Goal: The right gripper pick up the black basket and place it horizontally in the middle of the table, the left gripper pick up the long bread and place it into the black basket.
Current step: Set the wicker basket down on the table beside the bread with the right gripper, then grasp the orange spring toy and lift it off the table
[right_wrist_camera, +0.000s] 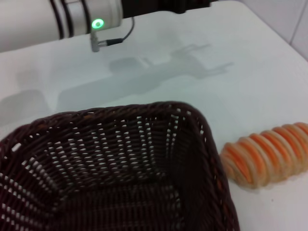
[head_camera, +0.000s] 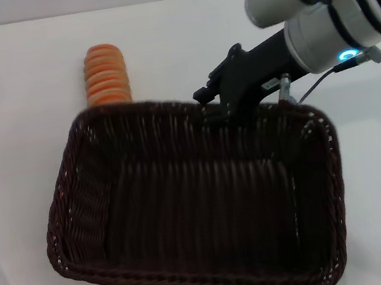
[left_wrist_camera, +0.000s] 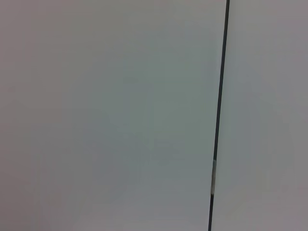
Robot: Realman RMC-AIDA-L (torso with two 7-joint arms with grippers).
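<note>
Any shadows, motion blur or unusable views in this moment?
Head view: the black basket has streaked, motion-blurred weave, the right gripper at its far rim; the long bread is sharper. Right wrist view: soft arm shadows fall on the table beyond the basket; the left arm's green light glows with slight bloom. Left wrist view: only a blank pale surface with one dark line.

You are seeing the black basket point(head_camera: 195, 208) hiding the near end of the long bread point(head_camera: 104, 73) behind its far rim. The right gripper point(head_camera: 225, 110) is reaching down at that same far rim, and its fingertips are blending into the dark weave, so their spacing is unreadable. In the right wrist view, the picture edges are cutting off the basket and 1 end of the bread.
</note>
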